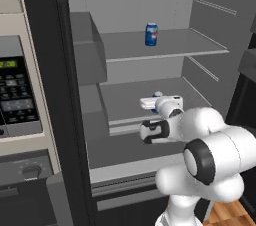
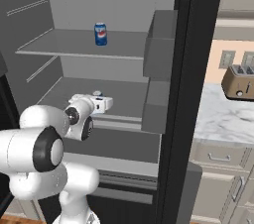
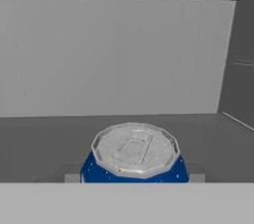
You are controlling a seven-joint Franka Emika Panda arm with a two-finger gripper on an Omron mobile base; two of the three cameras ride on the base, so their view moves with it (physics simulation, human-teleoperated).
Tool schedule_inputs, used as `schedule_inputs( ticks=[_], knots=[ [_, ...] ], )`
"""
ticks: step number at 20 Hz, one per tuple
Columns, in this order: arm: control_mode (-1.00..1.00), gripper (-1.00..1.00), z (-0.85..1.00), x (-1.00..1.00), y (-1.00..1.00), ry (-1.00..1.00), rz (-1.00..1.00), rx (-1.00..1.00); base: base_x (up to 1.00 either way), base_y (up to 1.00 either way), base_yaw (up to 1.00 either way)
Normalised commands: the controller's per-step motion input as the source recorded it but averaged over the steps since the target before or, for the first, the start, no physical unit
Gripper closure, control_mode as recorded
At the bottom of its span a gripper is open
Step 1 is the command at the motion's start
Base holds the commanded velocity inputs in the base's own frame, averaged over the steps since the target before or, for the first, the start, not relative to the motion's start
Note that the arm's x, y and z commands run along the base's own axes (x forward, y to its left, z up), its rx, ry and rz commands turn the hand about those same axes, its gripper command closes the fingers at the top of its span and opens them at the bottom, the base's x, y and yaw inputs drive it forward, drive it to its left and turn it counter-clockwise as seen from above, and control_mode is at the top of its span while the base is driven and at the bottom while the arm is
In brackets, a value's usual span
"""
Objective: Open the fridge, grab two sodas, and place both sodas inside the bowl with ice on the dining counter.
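With the fridge (image 1: 65, 95) standing open, the gripper (image 1: 150, 103) reaches level onto its middle shelf (image 2: 126, 96), where an upright soda can (image 3: 134, 156) sits directly ahead of the hand, close in. I cannot tell whether the fingers grip it. The second can (image 1: 151, 34) stands one shelf higher.

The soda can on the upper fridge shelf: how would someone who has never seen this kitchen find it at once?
Start at the open black fridge with the grey inside. On its upper shelf one blue soda can stands upright and alone, toward the back. The second can sits a shelf lower, right in front of the robot's hand.
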Motion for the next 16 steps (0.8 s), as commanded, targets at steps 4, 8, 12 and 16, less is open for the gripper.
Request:
schedule_inputs(
  ticks=[4, 8, 12, 16],
  knots=[
    [-1.00, 1.00, 0.79, -0.60, -0.01, 0.23, -0.10, -0.01, 0.00, 0.00, 0.00],
    [-1.00, 1.00, 0.55, -0.62, 0.00, 0.31, -0.12, 0.00, 0.00, 0.00, 0.00],
    [-1.00, 1.00, 0.34, -0.69, -0.03, 0.34, -0.08, 0.00, 0.00, 0.00, 0.00],
    [-1.00, 1.00, 0.37, -0.79, -0.02, 0.30, -0.05, 0.01, 0.00, 0.00, 0.00]
  ],
)
